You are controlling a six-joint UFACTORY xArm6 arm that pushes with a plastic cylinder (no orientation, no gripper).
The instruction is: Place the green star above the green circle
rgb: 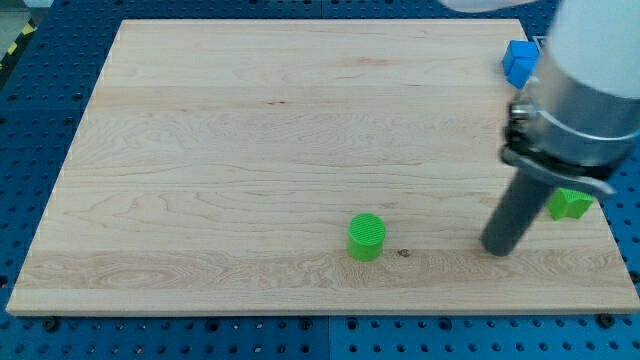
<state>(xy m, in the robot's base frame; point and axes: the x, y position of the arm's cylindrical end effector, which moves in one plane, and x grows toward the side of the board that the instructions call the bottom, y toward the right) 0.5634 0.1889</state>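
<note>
Green star (571, 204): sits near the tabletop's right edge, low in the view. Only part of it shows; the rod and its collar cover the star's left portion, so the shape reads as a star probably, not certainly — a few green points stick out to the right of the rod.

Green circle (367, 237): a short ribbed cylinder, standing upright, low on the board and a little right of centre. Well apart from the star, to the view's left of it and slightly lower.

My tip (498, 248): down on the wood between the two green blocks, nearer the star. It lies left of and below the star; whether the rod's shaft touches the star I cannot tell, since the contact side is hidden. Clear gap between tip and circle.

No pincer on this arm; the rod ends plain, so there is no open or closed state to report.

Blue block (519, 62): at the upper right of the tabletop (250, 150), partly cut off behind the arm's pale housing; shape not made out.

A small dark knot marks the wood just right of the circle.
</note>
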